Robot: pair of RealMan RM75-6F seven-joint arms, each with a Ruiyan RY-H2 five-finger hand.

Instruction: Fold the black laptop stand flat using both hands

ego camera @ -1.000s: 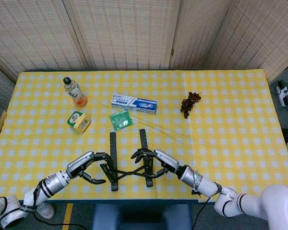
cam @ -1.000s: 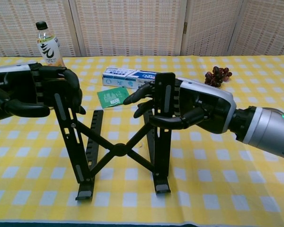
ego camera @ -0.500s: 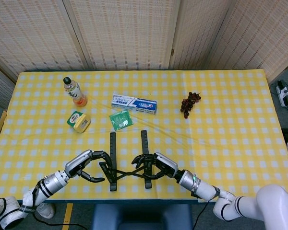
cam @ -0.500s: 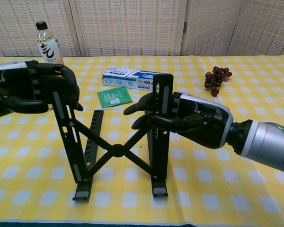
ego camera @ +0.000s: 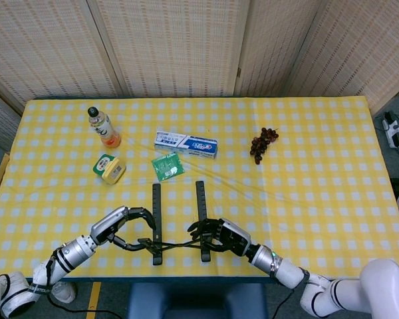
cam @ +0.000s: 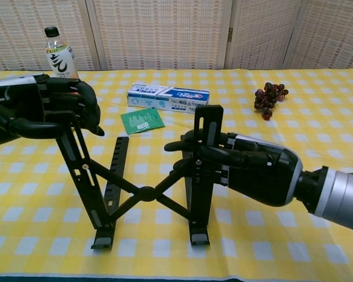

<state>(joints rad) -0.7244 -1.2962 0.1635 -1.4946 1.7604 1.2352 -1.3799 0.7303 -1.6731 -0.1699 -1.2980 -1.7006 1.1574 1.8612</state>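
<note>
Gripping the black laptop stand [cam: 147, 182] with both hands near the front edge of the yellow checked table [ego camera: 319, 166]. Clamping the left hand [cam: 44, 111] around the top of the stand's left upright, fingers wrapped over the bar, thumb underneath. Closing the right hand [cam: 241, 167] on the right upright, fingers curling behind it, thumb across its front face about midway up. Standing still raised and opened out: two uprights tilted, crossed struts meeting at a central pivot, both feet planted on the cloth, rear rails reaching toward the green packet [ego camera: 167, 165]. Judging the fold as barely underway, since the cross remains wide and the uprights are well off the cloth. Remaining, as far as can be judged: pressing the uprights together and down until the struts collapse and the frame lies flat. Sitting well apart from the work and untouched: bottle [ego camera: 103, 126], toothpaste box [ego camera: 186, 143], small yellow tub [ego camera: 109, 167], grapes [ego camera: 262, 143].
</note>
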